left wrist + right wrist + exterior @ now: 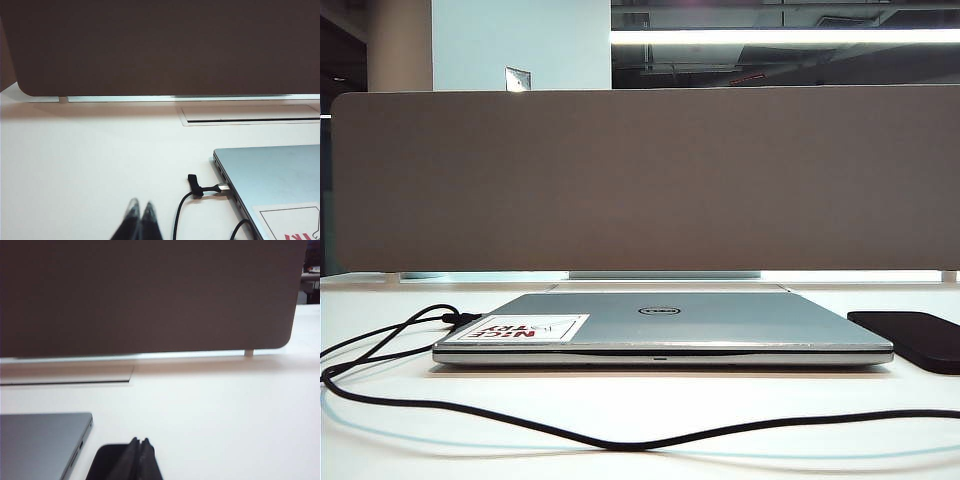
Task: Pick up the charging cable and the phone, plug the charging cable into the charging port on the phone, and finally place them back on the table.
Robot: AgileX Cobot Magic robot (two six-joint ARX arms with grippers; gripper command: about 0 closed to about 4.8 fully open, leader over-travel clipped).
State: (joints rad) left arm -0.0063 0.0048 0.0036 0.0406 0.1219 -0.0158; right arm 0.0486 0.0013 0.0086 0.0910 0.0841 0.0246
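Two grippers idle, jaws together, holding nothing.
Left gripper [140, 212] hovers lower centre beside the laptop [660, 325]; charging cable [620, 438] trails across the bench [400, 440], phone [910, 338] lies right, by right gripper [140, 447]. Plugging apparently done; connection seen.

Left gripper [140, 209], dark fingertips pressed together, above white table [90, 165]; thin black cord [182, 210] plugged into silver laptop [280, 175].
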